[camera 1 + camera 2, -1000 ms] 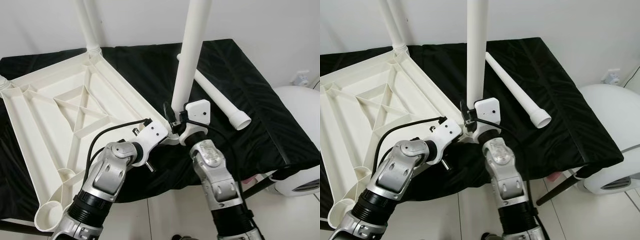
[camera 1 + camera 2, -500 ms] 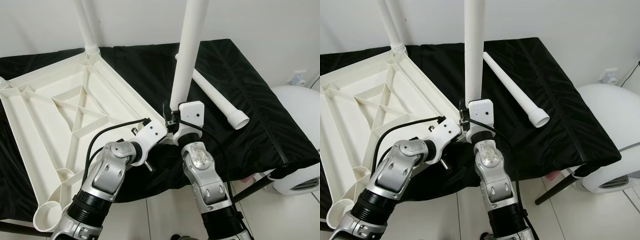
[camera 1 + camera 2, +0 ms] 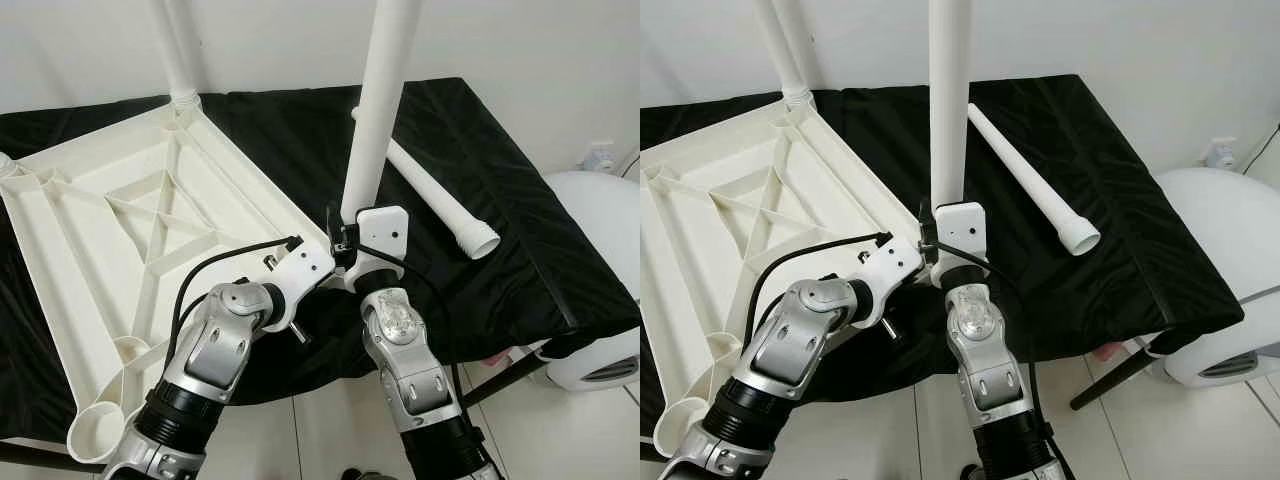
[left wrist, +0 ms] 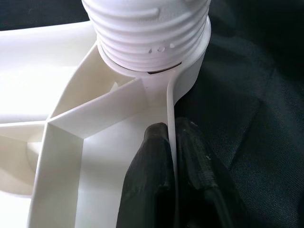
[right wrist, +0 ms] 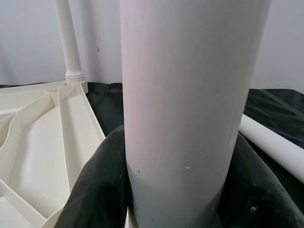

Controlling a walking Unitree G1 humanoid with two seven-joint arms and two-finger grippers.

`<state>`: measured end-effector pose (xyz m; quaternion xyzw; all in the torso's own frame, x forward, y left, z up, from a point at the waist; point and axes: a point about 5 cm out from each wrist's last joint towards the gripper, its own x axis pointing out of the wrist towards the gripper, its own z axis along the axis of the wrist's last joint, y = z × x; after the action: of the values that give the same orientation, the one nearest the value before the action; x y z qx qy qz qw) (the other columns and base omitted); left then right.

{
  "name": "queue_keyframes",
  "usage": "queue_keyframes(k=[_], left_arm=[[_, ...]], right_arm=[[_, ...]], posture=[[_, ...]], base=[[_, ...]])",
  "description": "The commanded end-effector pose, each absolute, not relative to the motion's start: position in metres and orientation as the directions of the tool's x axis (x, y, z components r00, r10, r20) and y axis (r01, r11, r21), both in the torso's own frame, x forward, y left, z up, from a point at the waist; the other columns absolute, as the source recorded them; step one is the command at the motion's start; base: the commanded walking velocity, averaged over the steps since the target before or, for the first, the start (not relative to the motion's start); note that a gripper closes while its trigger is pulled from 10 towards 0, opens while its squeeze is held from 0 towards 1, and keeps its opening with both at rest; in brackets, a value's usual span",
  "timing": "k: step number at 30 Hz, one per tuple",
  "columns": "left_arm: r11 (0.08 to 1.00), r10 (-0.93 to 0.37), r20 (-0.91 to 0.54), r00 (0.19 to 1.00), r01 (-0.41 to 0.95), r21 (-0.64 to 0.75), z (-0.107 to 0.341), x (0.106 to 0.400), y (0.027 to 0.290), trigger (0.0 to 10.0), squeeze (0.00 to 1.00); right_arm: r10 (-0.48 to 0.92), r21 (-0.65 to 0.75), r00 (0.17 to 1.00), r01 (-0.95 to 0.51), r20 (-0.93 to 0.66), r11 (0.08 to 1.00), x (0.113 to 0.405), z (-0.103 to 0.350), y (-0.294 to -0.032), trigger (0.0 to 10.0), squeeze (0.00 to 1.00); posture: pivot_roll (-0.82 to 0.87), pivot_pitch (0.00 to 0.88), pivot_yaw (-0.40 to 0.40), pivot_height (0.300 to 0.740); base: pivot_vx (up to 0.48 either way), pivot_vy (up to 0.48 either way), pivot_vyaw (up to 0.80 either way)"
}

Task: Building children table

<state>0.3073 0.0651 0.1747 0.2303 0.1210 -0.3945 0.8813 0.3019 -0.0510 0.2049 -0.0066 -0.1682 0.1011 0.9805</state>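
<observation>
The white table top lies upside down on a black cloth. One white leg stands in its far corner. A second leg stands upright in the near right corner socket, its threaded end seated there. My right gripper is shut around this leg just above the socket, with a black finger on each side. My left gripper is shut on the table top's thin rim beside that socket. A third leg lies loose on the cloth to the right.
The near left corner has an open round socket. A white rounded appliance stands on the floor at the right, beside the cloth's edge. A dark table support slants under the near right corner. The wall is close behind.
My right forearm has swung to the left and its wrist has turned about the upright leg, still gripping it. The left gripper and the table top have stayed put.
</observation>
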Motion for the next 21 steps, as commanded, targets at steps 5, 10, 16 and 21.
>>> queue_keyframes(k=[5,10,16,21], left_arm=[[0.604,-0.642,-0.345,0.685,0.729,0.322,0.176,0.305,0.056,10.0,0.0],[0.605,-0.642,-0.346,0.684,0.729,0.32,0.176,0.305,0.056,10.0,0.0],[0.6,-0.648,-0.349,0.678,0.735,0.315,0.174,0.304,0.054,10.0,0.0],[0.6,-0.648,-0.348,0.677,0.736,0.315,0.174,0.304,0.054,10.0,0.0]], right_arm=[[0.227,0.006,0.941,-0.236,0.25,0.972,0.303,0.199,-0.037,10.0,0.0],[0.222,0.005,0.926,-0.234,0.306,0.972,0.305,0.217,-0.039,10.0,0.0],[0.216,0.011,0.9,-0.238,0.378,0.971,0.306,0.244,-0.04,10.0,0.0],[0.215,0.01,0.888,-0.239,0.408,0.971,0.304,0.253,-0.041,10.0,0.0]], posture=[[-0.06,0.188,0.005,0.74],[-0.06,0.187,0.005,0.74],[-0.07,0.188,0.004,0.74],[-0.06,0.186,0.003,0.74]], base=[[0.0,0.0,0.0],[0.0,0.0,0.0],[0.0,0.0,0.0],[0.0,0.0,0.0]])
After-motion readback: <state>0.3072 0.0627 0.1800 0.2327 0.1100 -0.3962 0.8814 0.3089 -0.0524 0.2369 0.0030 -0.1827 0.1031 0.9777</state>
